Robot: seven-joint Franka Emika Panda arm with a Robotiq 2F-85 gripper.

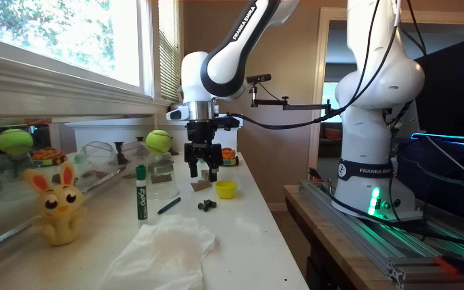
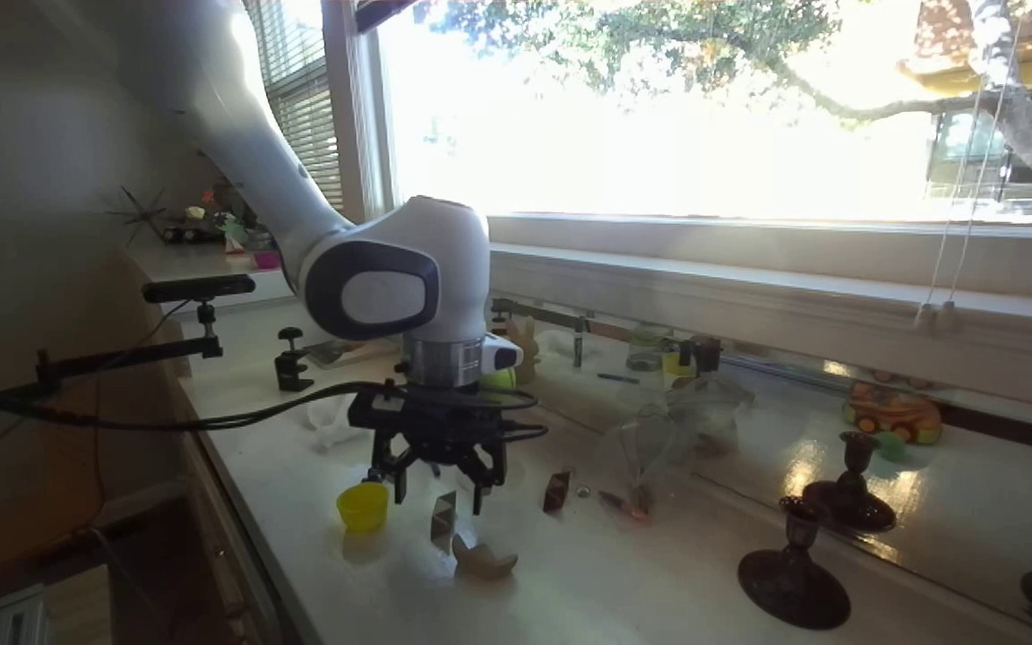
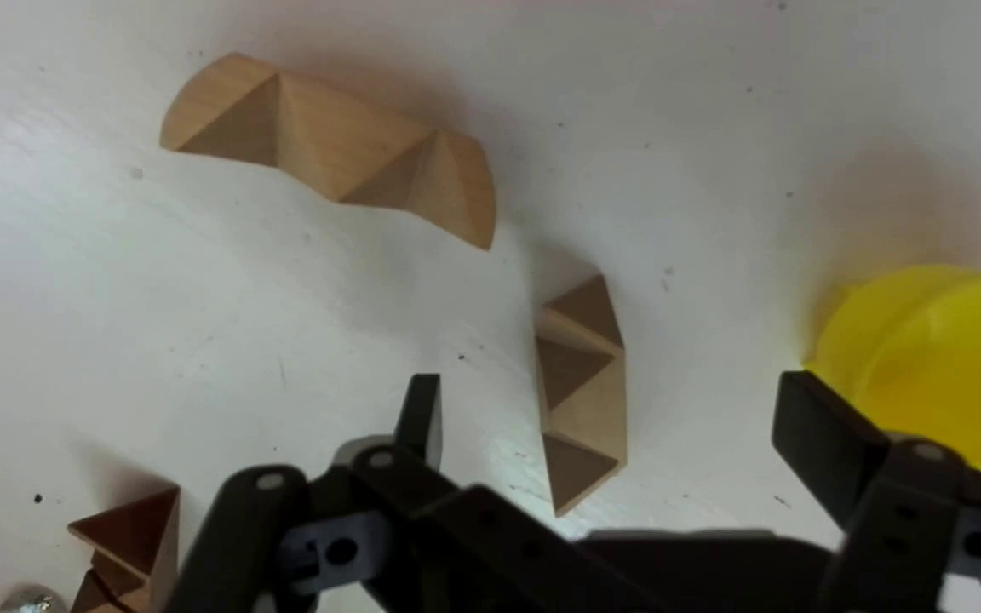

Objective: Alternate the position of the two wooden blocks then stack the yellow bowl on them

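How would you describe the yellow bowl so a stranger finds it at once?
On the white counter below the window, look near the open gripper. The bowl stands there, beside a wooden block. Unlike that angular brown block, it is round, hollow and bright yellow.

White arm (image 1: 226, 66) — dark-banded, black claw (image 1: 203, 175), black cables (image 1: 280, 127)

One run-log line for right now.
jaws: open, empty | wooden block: between jaws in wrist view, ungripped | yellow bowl: upright on white counter, unstacked
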